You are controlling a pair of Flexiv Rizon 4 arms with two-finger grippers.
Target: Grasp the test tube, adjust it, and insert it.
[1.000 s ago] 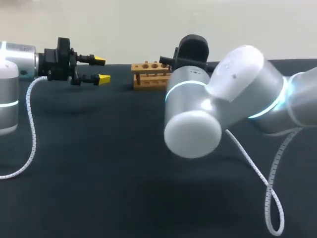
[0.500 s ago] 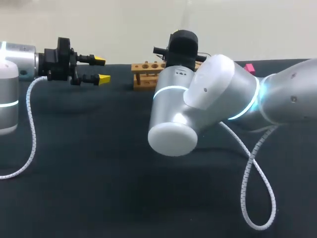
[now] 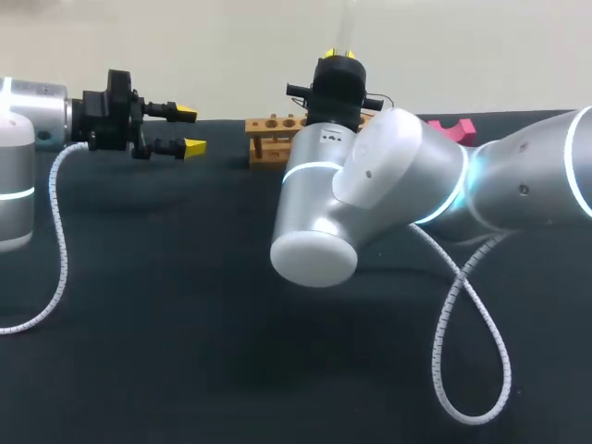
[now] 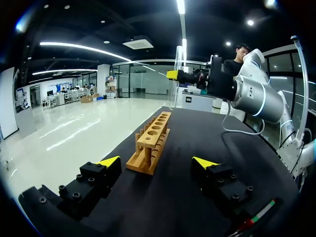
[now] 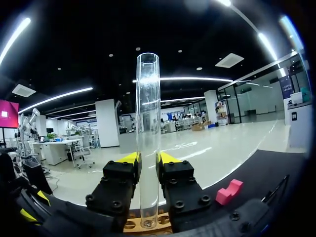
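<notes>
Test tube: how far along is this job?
Done: the clear glass test tube stands upright, clamped in the right gripper. In hand: its lower end hangs over the holes of the wooden rack. Left: seating it and letting go. The left gripper is open, short of the rack.

No text, number or sign can be read. The right arm (image 3: 370, 176) bears a small dark mark on its silver casing near the wrist, too small to make out.
</notes>
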